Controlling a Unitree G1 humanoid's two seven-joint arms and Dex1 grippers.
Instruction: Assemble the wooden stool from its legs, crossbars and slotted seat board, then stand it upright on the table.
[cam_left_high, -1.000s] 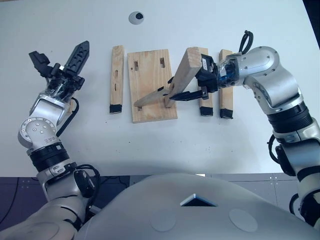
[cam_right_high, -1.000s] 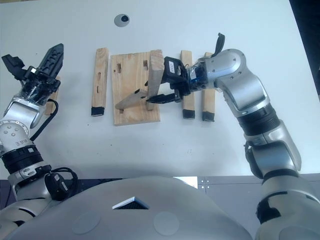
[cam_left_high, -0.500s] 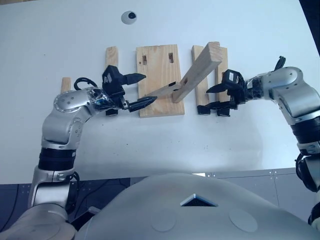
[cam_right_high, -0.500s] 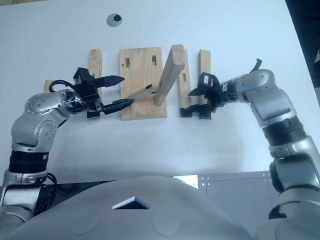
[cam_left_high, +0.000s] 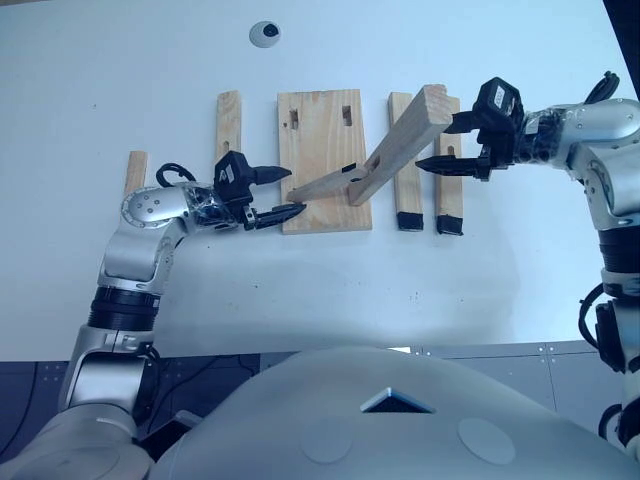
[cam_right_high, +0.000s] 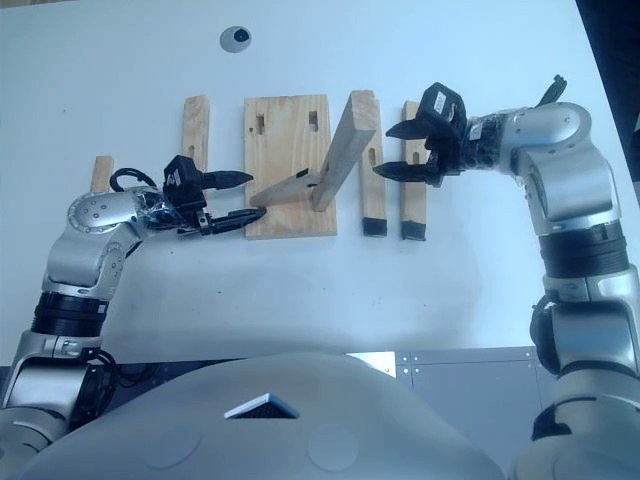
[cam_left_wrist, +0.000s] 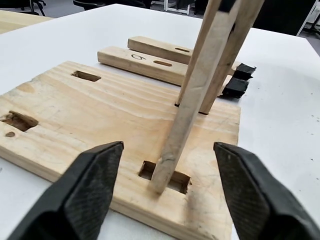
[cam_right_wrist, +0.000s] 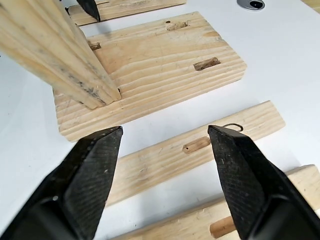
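Mid-assembly on the white counter (cam_left_high: 300, 280): the slotted seat board (cam_left_high: 320, 130) lies flat, with one stout leg (cam_left_high: 405, 135) standing tilted out of it toward the robot's right. A thinner crossbar (cam_left_high: 320, 184) slants down from that leg, and its lower end rests at a slot near the board's edge. The left gripper (cam_left_high: 295, 190) is spread wide and empty, one finger on either side of that lower end. The right gripper (cam_left_high: 432, 144) is likewise released and grasps nothing, hovering just beside the leg's top. Three spare legs (cam_left_high: 229, 125) lie flat either side of the board.

The step in hand appears to be lifting the crossbar's lower end out of the slot. It would go best if the left gripper closes low on the bar's flat faces, close to the slot. The right could steady the leaning leg near its top. The pull should run straight up out of the slot, since any sideways levering risks tipping the leg or skating the board.
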